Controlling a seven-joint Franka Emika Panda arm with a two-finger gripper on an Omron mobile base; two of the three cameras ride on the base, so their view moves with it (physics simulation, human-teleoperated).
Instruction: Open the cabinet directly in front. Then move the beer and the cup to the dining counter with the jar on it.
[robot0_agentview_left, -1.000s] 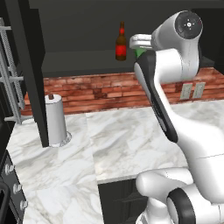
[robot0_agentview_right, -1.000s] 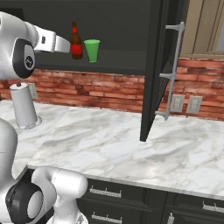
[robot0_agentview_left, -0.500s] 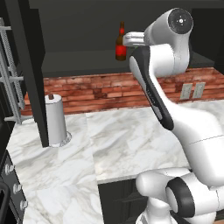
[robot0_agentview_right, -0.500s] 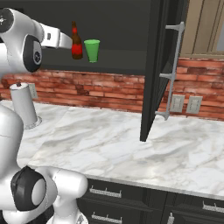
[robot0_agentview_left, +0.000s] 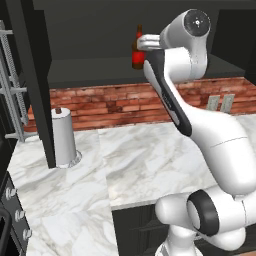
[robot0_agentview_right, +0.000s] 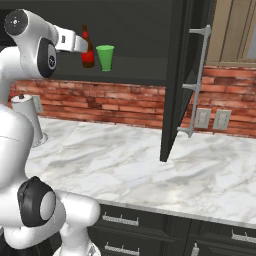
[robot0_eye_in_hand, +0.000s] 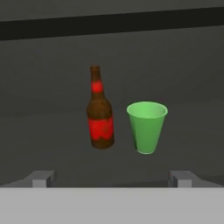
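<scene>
The black wall cabinet (robot0_agentview_right: 135, 30) stands open, its doors (robot0_agentview_left: 35, 75) (robot0_agentview_right: 180, 75) swung outward. On its shelf the brown beer bottle (robot0_eye_in_hand: 100, 113) (robot0_agentview_right: 88, 50) (robot0_agentview_left: 137, 52) stands upright, just left of the green cup (robot0_eye_in_hand: 146, 127) (robot0_agentview_right: 105, 57). My gripper (robot0_eye_in_hand: 112, 178) (robot0_agentview_right: 80, 45) is open at shelf height, short of both and aimed between them. Its fingertips (robot0_eye_in_hand: 41, 177) are spread wide with nothing between them. In the left base view my arm hides the cup. The dining counter and the jar are out of view.
A white paper-towel roll (robot0_agentview_left: 65, 137) (robot0_agentview_right: 27, 115) stands on the marble worktop (robot0_agentview_left: 140, 160) below, in front of the red-brick backsplash (robot0_agentview_right: 125, 102). The right door's long silver handle (robot0_agentview_right: 197, 80) juts toward me. Stove knobs (robot0_agentview_left: 15, 212) sit at the far left.
My arm has turned and the hand has swung left, closer to the beer at the shelf front. In the left base view it now hides the cup. Bottle and cup have not moved.
</scene>
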